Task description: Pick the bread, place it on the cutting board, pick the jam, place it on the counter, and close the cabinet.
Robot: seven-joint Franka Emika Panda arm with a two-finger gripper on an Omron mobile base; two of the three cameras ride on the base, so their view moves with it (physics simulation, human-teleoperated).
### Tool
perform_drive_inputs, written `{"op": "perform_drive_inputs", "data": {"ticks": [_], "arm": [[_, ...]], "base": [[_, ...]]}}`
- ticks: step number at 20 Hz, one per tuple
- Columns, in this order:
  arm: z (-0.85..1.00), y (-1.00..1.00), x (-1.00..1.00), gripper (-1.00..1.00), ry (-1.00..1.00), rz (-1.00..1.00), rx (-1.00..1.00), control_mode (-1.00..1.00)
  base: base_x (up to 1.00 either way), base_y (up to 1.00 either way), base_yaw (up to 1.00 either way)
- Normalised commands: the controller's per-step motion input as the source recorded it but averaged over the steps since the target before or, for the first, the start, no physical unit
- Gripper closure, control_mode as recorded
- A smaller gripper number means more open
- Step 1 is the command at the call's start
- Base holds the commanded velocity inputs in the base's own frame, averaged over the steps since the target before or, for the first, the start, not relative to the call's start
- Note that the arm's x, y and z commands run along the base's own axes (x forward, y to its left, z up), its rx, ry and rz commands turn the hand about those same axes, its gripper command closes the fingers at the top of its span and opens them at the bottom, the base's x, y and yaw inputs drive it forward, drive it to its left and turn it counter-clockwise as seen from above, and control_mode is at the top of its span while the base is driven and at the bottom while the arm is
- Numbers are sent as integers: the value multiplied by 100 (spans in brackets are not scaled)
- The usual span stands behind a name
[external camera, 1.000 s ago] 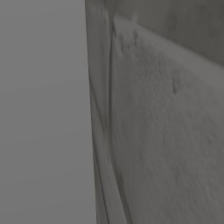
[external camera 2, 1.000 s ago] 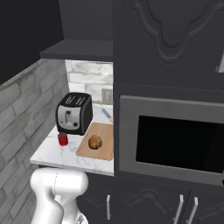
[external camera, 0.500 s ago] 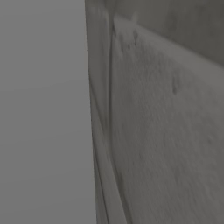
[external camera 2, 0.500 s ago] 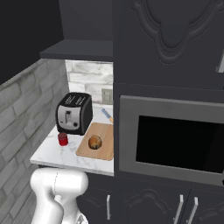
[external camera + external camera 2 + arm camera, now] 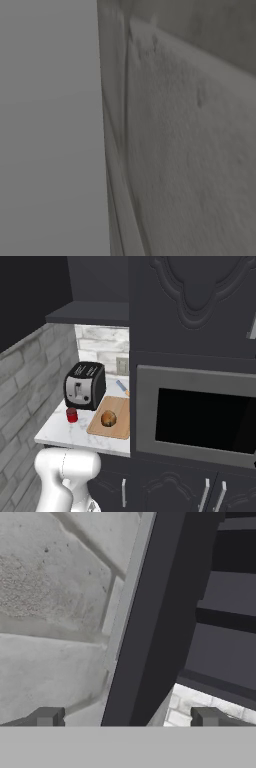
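- Dark, near-black cabinet fronts (image 5: 195,306) are seen across the right of the right base view, with a built-in microwave (image 5: 200,411) set below them.
- A grey brick wall (image 5: 25,386) is seen on the left of that view, beside the white marble counter (image 5: 60,431).
- A dark cabinet edge (image 5: 150,627) is seen close up in the hand view, running up between the finger tips.
- A black and silver toaster (image 5: 85,386) stands at the back of the counter.
- The wooden cutting board (image 5: 111,417) lies just beside the toaster, on its right.
- The bread (image 5: 108,418), a round brown loaf, is seen resting on the cutting board.
- The jam (image 5: 72,415), a small red jar, stands on the counter in front of the toaster, left of the board.
- The gripper (image 5: 127,717) is seen with its fingers spread wide and nothing grasped.
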Motion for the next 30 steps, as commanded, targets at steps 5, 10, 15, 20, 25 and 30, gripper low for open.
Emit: {"op": "perform_drive_inputs", "data": {"ticks": [5, 10, 15, 20, 25, 30], "arm": [[-6, 4, 14, -100, -1, 0, 0, -100], [-8, 4, 15, -100, -1, 0, 0, -100], [-9, 6, 12, -100, -1, 0, 0, -100], [-4, 4, 15, -100, -2, 0, 0, -100], [0, 0, 12, -100, -5, 0, 2, -100], [0, 0, 14, -100, -9, 0, 5, -100]], "base": [[0, 0, 0], [0, 0, 0], [0, 0, 0], [0, 0, 0], [0, 0, 0], [0, 0, 0]]}}
